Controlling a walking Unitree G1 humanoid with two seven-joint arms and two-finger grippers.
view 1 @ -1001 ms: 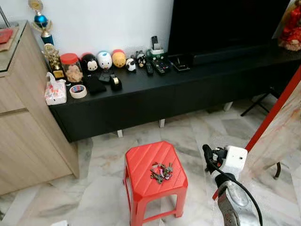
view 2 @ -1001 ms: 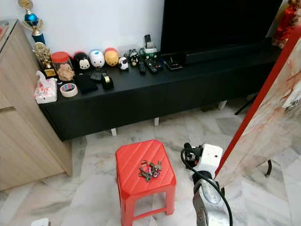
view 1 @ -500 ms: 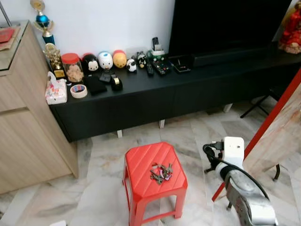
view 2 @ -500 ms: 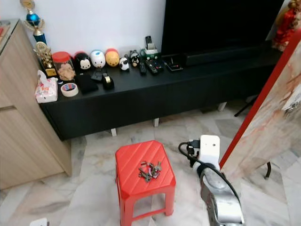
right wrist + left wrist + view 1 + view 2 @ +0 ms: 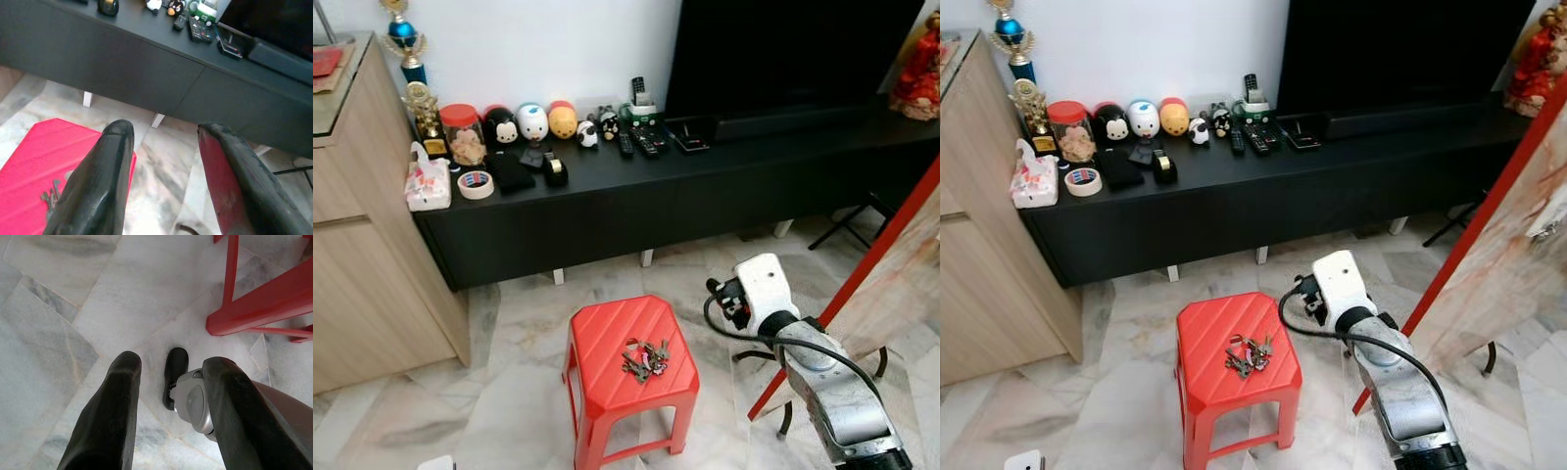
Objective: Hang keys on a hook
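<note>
Marble floor (image 5: 519,392) with a low black TV cabinet (image 5: 636,201) along the wall, and a red stool (image 5: 628,364) standing out in front of it. Head views: the keys (image 5: 645,359) are a loose bunch near the middle of the stool seat, a bit toward its front edge. The right arm is up beside the stool, off the seat's right edge, with the wrist about level with the seat's back edge. No hook anywhere that I can make out.

Left wrist view: left pincer (image 5: 168,396) hangs low over the floor, fingers spread, holding nothing, a red stool leg nearby.

Right wrist view: right pincer (image 5: 164,132) is wide open and empty, aimed at the cabinet, with the stool corner and keys (image 5: 53,196) off past one finger. So I'd say the right arm is the nearer one, and it needs to swing left and down. The bunch has no clear long axis.
</note>
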